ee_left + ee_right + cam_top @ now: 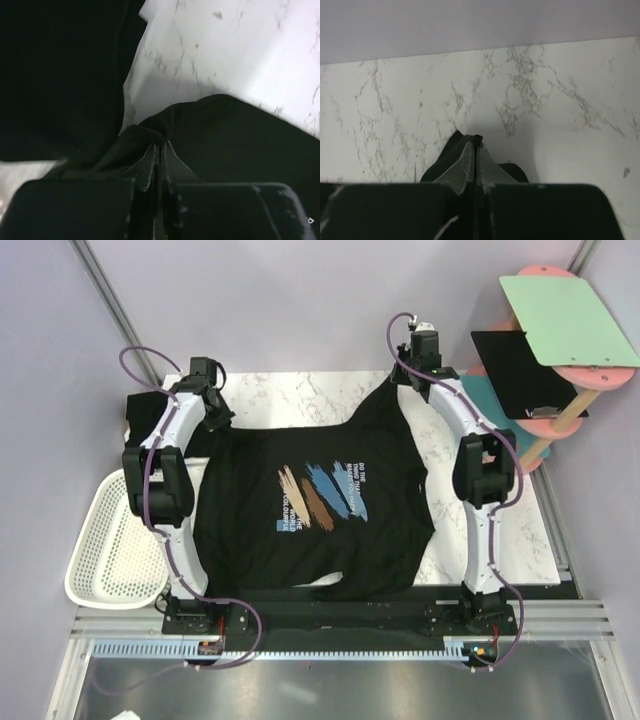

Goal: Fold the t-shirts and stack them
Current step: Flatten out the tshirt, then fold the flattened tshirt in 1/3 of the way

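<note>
Both arms stretch toward 12 o'clock, with the left gripper (160, 147) at 10 and the right gripper (476, 142) at 1. Both jaws seemingly pinched tight.

Top camera: looking down from high, facing 12 o'clock.
Wrist cameras: looking from very close.
Sharing: t-shirt (380, 530) on white table (300, 400).

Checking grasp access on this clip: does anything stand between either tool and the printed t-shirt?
Nothing visible does. The left tool and the right tool are each shut directly on the fabric of the t-shirt at its far corners, with no object in between.
</note>
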